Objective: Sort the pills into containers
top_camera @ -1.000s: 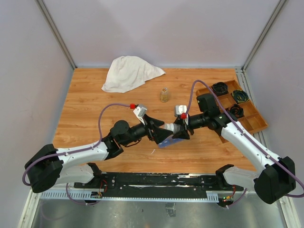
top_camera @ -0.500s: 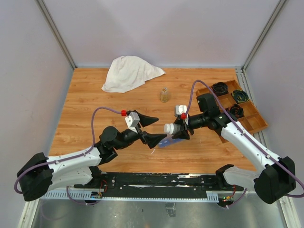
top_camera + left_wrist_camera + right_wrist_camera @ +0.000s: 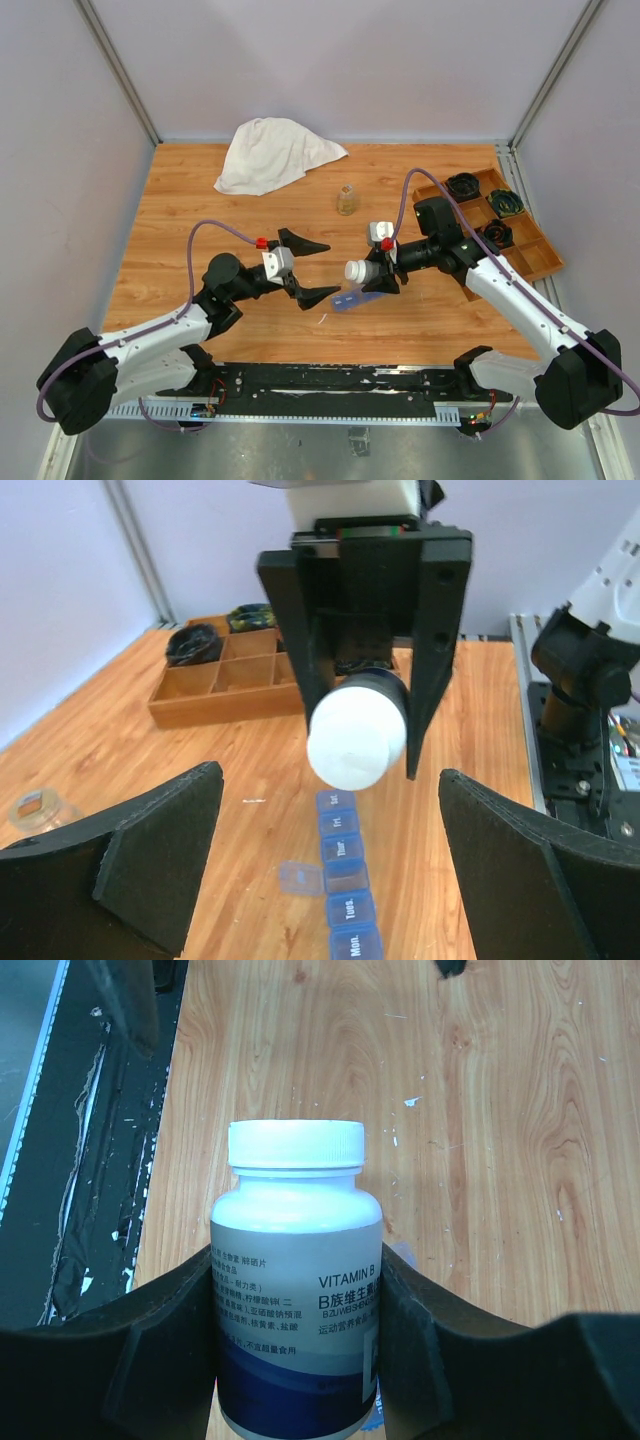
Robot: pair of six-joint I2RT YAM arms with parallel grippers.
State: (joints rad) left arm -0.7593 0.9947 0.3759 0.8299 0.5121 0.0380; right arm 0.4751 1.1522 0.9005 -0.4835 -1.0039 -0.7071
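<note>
Clamping "VITAMIN B" bottle point(image 3: 295, 1290) in right hand point(image 3: 376, 273), left hand point(image 3: 330, 269) apart, containers point(image 3: 342, 848) marked Mon, Tues

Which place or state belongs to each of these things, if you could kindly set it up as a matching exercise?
1 vitamin B bottle
2 pill organizer
3 white cloth
4 left tool

a open, holding nothing
b crumpled at the table's far edge
c clamped in the right tool
d lying flat near the bottle

Pairs: 1-c, 2-d, 3-b, 4-a

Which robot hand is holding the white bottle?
The right hand, clamped around the vitamin bottle; the left hand is wide open and empty.
</note>
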